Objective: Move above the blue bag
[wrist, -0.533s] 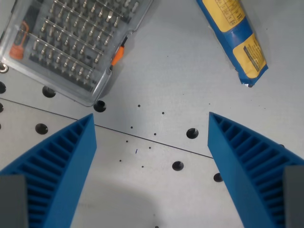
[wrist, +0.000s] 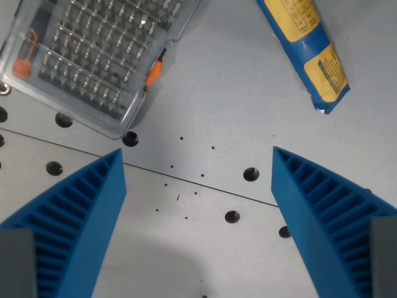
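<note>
The long blue-and-yellow plastic bag (wrist: 308, 46) lies flat on the grey perforated metal tabletop (wrist: 223, 93) at the top of the wrist view, toward its right, cut off by the upper edge. Its long axis runs from upper left down to lower right, ending in a crimped blue seam. The end effector (wrist: 198, 162), with 2 ribbed blue fingers (wrist: 80, 217), is spread wide and holds nothing; only bare tabletop shows between them. The bag sits up and to the wrist view's right of it, so the coming move likely heads that way. At upper left, a clear plastic screwdriver-bit case (wrist: 93, 56) holds rows of metal bits.
</note>
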You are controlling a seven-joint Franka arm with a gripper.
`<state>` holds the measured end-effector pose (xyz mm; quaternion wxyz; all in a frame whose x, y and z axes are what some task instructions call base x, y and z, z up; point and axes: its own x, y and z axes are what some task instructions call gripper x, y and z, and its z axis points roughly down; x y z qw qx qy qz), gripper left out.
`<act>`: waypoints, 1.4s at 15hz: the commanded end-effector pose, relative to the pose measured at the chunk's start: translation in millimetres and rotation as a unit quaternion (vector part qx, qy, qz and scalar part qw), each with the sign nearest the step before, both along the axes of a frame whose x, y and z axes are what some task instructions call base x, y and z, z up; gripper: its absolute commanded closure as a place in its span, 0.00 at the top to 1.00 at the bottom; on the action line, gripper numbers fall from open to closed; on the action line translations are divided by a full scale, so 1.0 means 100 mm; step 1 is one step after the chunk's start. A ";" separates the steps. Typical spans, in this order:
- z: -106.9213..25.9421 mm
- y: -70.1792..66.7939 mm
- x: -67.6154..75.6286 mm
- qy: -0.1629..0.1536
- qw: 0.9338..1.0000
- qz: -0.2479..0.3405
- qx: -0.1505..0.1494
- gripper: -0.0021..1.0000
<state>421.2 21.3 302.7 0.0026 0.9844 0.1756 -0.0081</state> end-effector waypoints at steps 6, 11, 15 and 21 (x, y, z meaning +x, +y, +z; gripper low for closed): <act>-0.06 -0.04 0.06 -0.006 0.999 0.043 -0.003 1.00; -0.18 -0.11 0.15 -0.005 0.997 0.083 -0.004 1.00; -0.28 -0.17 0.23 0.001 0.993 0.118 -0.008 1.00; -0.49 -0.28 0.39 0.009 0.985 0.173 -0.014 1.00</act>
